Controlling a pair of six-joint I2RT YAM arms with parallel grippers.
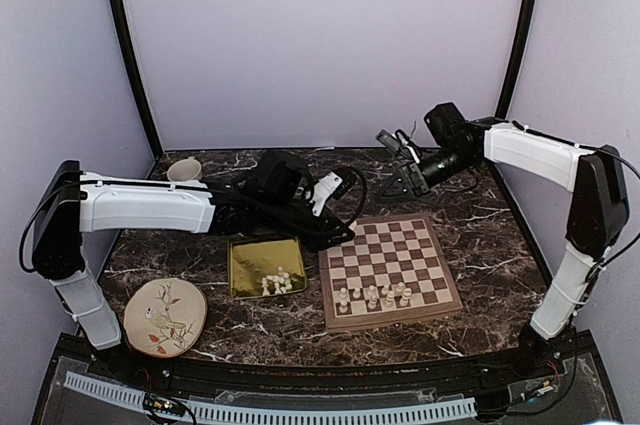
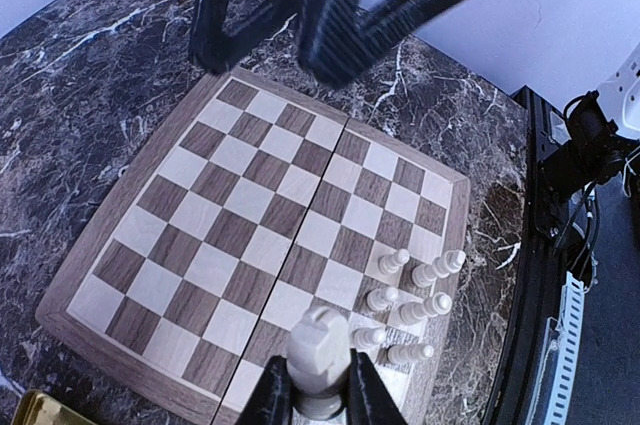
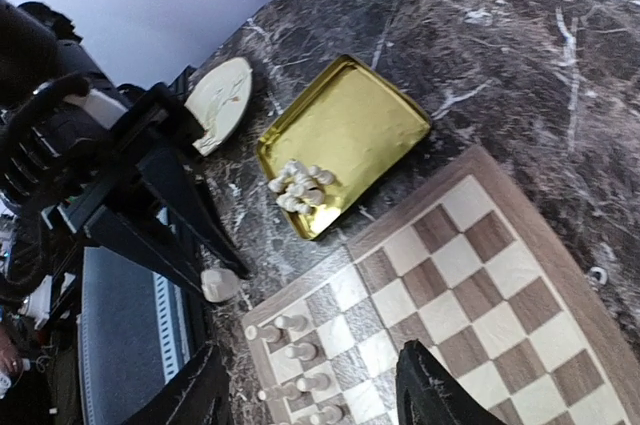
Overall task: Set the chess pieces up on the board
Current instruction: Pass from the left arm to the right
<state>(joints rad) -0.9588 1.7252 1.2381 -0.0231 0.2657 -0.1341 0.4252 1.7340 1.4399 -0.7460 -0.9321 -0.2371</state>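
Pinched between left gripper (image 2: 318, 390) fingers at lower centre of left wrist view: one piece (image 2: 318, 345), by the look of it mid-carry toward board (image 2: 230, 235); likely next, handing it over to the right gripper; right gripper (image 3: 312, 370) spread, empty, above board; more pieces (image 3: 300, 188) lying in tray (image 3: 350, 115); ample bare squares across upper left; crowded near lower-right frame.
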